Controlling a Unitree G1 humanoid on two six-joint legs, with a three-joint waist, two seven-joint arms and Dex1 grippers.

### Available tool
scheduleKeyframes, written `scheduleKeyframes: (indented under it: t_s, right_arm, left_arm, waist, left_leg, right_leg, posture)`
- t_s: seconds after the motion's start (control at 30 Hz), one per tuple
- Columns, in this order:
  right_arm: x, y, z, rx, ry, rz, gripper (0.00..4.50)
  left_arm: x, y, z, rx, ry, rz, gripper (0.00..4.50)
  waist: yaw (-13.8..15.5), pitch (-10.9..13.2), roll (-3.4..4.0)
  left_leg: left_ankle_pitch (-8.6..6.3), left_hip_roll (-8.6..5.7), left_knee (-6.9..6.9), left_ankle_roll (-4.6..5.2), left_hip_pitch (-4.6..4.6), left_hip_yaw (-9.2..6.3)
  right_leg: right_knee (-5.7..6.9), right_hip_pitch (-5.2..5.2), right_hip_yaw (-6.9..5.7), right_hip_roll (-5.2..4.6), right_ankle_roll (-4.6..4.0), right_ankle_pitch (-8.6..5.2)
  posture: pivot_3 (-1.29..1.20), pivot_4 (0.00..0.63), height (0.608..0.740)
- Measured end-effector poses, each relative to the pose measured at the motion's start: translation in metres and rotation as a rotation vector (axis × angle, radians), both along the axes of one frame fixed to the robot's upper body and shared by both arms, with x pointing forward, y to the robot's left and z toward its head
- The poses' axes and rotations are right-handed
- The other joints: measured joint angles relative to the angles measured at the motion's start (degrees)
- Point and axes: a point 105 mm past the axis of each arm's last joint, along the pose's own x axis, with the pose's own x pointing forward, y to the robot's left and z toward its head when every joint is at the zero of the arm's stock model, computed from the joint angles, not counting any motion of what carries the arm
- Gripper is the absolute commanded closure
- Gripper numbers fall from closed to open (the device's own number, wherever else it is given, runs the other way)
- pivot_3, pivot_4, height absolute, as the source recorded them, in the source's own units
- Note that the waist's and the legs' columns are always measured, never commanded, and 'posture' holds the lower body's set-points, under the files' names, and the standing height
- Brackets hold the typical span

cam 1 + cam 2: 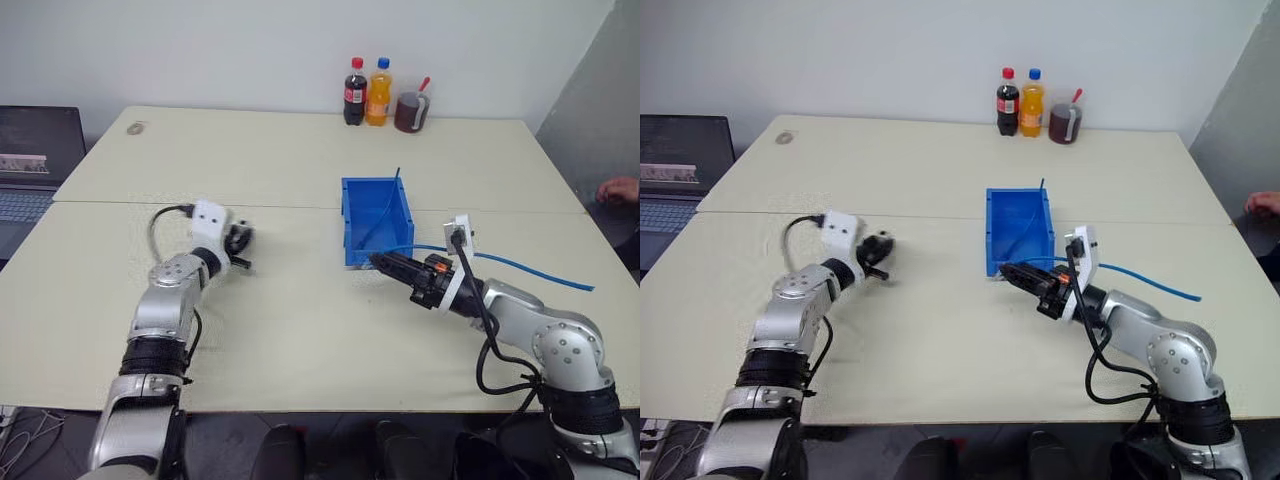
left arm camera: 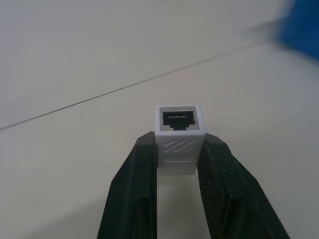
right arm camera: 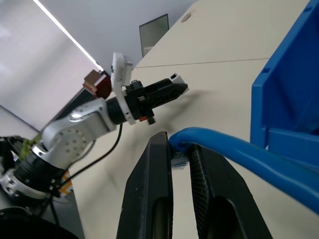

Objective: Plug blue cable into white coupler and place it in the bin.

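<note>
My left gripper is shut on the white coupler, whose open socket faces back toward the wrist camera. It hovers just above the table at the left. My right gripper is shut on the plug end of the blue cable, just in front of the bin's near lip. From there the cable trails right across the table. The bin stands at the table's centre, just beyond my right gripper. In the right wrist view the left gripper points toward my right one, still well apart.
Another thin blue cable lies in the bin, its end sticking up over the far wall. Two bottles and a mug stand at the far edge. A laptop sits far left. A person's hand rests at the right edge.
</note>
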Motion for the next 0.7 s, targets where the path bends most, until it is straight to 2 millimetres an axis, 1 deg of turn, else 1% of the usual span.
scheduleKeyframes:
  t_s: [0.07,0.13,0.2,0.27,0.33,0.4,0.47,0.5,0.53,0.6,0.7]
  right_arm:
    - [0.0,-0.005,0.003,-0.09,-0.049,0.009,4.27]
    - [-0.005,-0.002,0.006,-0.143,-0.088,0.058,4.27]
    - [-0.009,0.002,0.008,-0.161,-0.109,0.097,4.27]
    - [-0.012,0.003,0.007,-0.184,-0.121,0.126,4.27]
    - [-0.013,0.005,0.007,-0.195,-0.13,0.142,4.27]
    - [-0.016,0.009,0.006,-0.215,-0.144,0.159,4.27]
    - [-0.019,0.012,0.005,-0.225,-0.15,0.178,4.27]
    - [-0.02,0.014,0.002,-0.247,-0.16,0.182,4.27]
    - [-0.021,0.016,-0.002,-0.273,-0.166,0.192,4.27]
    - [-0.027,0.022,-0.016,-0.34,-0.173,0.231,4.27]
    - [-0.032,0.024,-0.034,-0.434,-0.206,0.273,4.27]
  left_arm:
    - [-0.038,-0.031,0.003,0.087,0.074,-0.371,3.72]
    - [-0.06,-0.044,0.003,0.122,0.128,-0.572,3.72]
    - [-0.07,-0.052,0.0,0.132,0.16,-0.67,3.72]
    - [-0.081,-0.068,-0.007,0.136,0.177,-0.8,3.72]
    - [-0.085,-0.084,-0.014,0.125,0.161,-0.872,3.72]
    - [-0.084,-0.098,-0.024,0.119,0.138,-0.905,3.72]
    - [-0.083,-0.105,-0.037,0.132,0.136,-0.926,3.72]
    - [-0.081,-0.107,-0.047,0.154,0.136,-0.936,3.72]
    - [-0.078,-0.108,-0.056,0.161,0.142,-0.937,3.72]
    - [-0.073,-0.117,-0.057,0.171,0.087,-0.965,3.72]
    - [-0.069,-0.12,-0.059,0.177,0.052,-0.986,3.72]
  waist:
    - [-0.02,0.01,0.03]
    - [-0.01,0.03,0.06]
    - [0.0,0.03,0.06]
    - [0.02,0.03,0.06]
    - [0.08,0.03,0.06]
    - [0.14,0.02,0.06]
    - [0.14,0.02,0.05]
    - [0.12,0.02,0.06]
    - [0.1,0.02,0.07]
    - [0.19,-0.01,0.08]
    - [0.52,-0.04,0.09]
  left_leg:
    - [0.0,0.01,-0.06,0.0,0.02,0.01]
    - [-0.01,0.01,-0.05,0.01,0.06,-0.02]
    - [0.0,0.07,-0.02,0.02,0.06,-0.09]
    - [0.0,0.07,0.01,0.02,0.06,-0.11]
    - [0.0,0.05,0.04,0.02,0.05,-0.09]
    - [0.0,0.02,0.07,0.02,0.03,-0.07]
    - [0.0,0.01,0.06,0.02,0.0,-0.08]
    - [0.0,0.01,0.05,0.03,0.02,-0.07]
    - [0.0,0.0,0.06,0.03,0.03,-0.07]
    - [0.0,0.0,0.07,0.03,0.03,-0.11]
    - [0.0,-0.05,0.17,0.04,0.03,-0.12]
  right_leg:
    - [0.01,-0.03,0.03,-0.01,-0.09,-0.05]
    - [0.03,-0.03,0.0,0.09,-0.14,-0.08]
    - [0.08,-0.02,0.0,0.15,-0.22,-0.18]
    - [0.11,0.0,0.0,0.17,-0.02,-0.32]
    - [0.1,0.01,0.0,0.16,-0.01,-0.32]
    - [0.08,0.01,-0.01,0.15,0.0,-0.31]
    - [0.06,0.0,0.0,0.15,0.01,-0.3]
    - [0.05,0.0,0.0,0.15,0.01,-0.3]
    - [0.06,0.0,-0.02,0.16,0.01,-0.3]
    - [0.07,0.03,-0.03,0.16,0.02,-0.3]
    - [0.06,0.09,-0.07,0.11,0.1,-0.28]
  posture:
    - [0.0,0.15,0.74]
    - [0.0,0.15,0.74]
    - [0.0,0.15,0.74]
    - [0.0,0.15,0.74]
    - [0.0,0.15,0.74]
    - [0.0,0.15,0.74]
    - [0.0,0.15,0.74]
    - [0.0,0.15,0.74]
    - [0.0,0.15,0.74]
    - [0.0,0.15,0.74]
    - [0.0,0.15,0.74]
